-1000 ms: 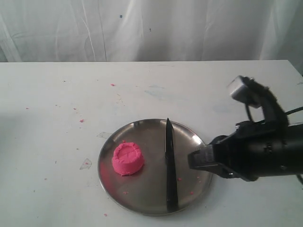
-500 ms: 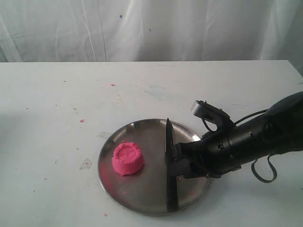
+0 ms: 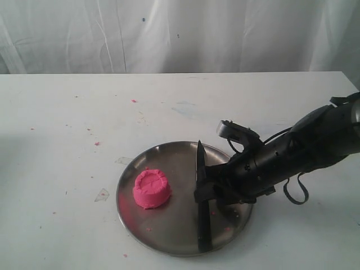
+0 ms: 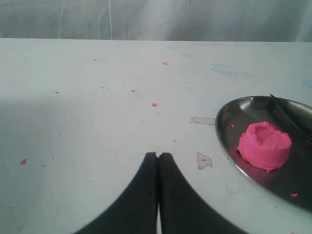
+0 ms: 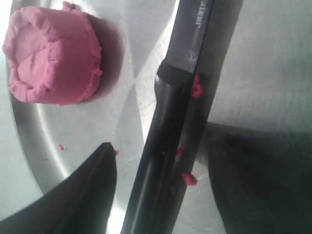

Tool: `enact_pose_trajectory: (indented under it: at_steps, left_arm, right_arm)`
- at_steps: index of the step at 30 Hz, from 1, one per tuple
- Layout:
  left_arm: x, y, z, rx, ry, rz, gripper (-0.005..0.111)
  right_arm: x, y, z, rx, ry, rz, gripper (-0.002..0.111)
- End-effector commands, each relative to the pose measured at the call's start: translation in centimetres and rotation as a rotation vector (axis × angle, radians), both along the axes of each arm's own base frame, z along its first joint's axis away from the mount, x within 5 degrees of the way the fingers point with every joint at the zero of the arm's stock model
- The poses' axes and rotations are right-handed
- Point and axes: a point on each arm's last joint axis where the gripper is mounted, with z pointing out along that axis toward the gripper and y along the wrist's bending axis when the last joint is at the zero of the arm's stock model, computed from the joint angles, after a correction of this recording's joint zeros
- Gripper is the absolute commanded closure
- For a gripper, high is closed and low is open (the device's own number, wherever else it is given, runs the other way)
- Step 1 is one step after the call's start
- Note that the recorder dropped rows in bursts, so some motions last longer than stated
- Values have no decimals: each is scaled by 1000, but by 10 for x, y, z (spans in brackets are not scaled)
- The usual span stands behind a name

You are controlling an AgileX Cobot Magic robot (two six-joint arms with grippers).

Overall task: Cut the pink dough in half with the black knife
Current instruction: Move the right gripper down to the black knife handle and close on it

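Straddling the black knife (image 3: 199, 163) with jaws wide, the right gripper (image 5: 161, 151) had not yet gripped it; the pink dough (image 3: 152, 189) sat uncut, the left gripper (image 4: 158, 163) closed.

Looks down close onto a steel plate (image 5: 263, 58), shiny and streaked with reflections. Shows the black knife (image 5: 170, 117) lying flat across it, with faint grey lettering on the narrow blade and the straight handle running toward the camera. Finds the right gripper (image 5: 158, 141) spread wide around that handle: one black finger (image 5: 87, 190) on the dough side, apart from the handle with bare steel between, the other a dark blur on the opposite side. Catches the pink dough (image 5: 51, 53) as a single round dented lump, resting on the plate near its rim, clear of the knife. Picks out pink crumbs (image 5: 196, 87) stuck to the handle and a few more loose on the steel.
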Motion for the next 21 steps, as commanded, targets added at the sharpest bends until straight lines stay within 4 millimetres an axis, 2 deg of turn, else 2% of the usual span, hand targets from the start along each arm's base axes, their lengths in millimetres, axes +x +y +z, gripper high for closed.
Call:
enact_pose_trajectory:
  at_steps: [1,5,12,16,21]
  left_arm:
    - [0,0,-1,-4,1,-5,107]
    - [0,0,-1,-4,1,-5,107]
    - [0,0,-1,-4,1,-5,107]
    - [0,0,-1,-4,1,-5,107]
    - [0,0,-1,-4,1,-5,107]
  right_arm:
    - [4,5,-6,-15,-4,32,55]
    - [4,11,-15,-30,7,45,55]
    - [3,6,-30,-109,50,30,60]
    - [4,4,-36,-144,58,12,68]
    - [6,3,-38,-155,53,1,84]
